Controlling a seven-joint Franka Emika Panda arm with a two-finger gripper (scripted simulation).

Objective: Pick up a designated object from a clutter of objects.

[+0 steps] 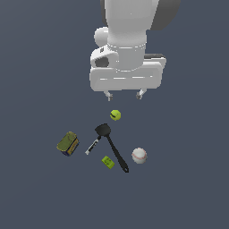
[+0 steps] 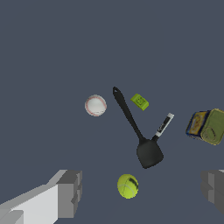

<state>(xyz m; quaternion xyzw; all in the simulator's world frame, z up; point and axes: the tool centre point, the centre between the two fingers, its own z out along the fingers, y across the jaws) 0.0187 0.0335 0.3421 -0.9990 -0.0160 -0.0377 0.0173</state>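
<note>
Spatula (image 1: 113, 147) just beside green block (image 1: 107, 162)

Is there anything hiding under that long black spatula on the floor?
Nothing shows beneath the black spatula. It lies flat on the grey floor. The marker ends at its blade and the small green block lies beside its handle. The floor directly under it is covered.

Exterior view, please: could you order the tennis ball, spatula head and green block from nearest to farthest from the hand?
1. Tennis ball, just below the open hand.
2. Spatula head, lower, slightly toward the view's left.
3. Green block, lowest, beside the spatula handle.
</note>
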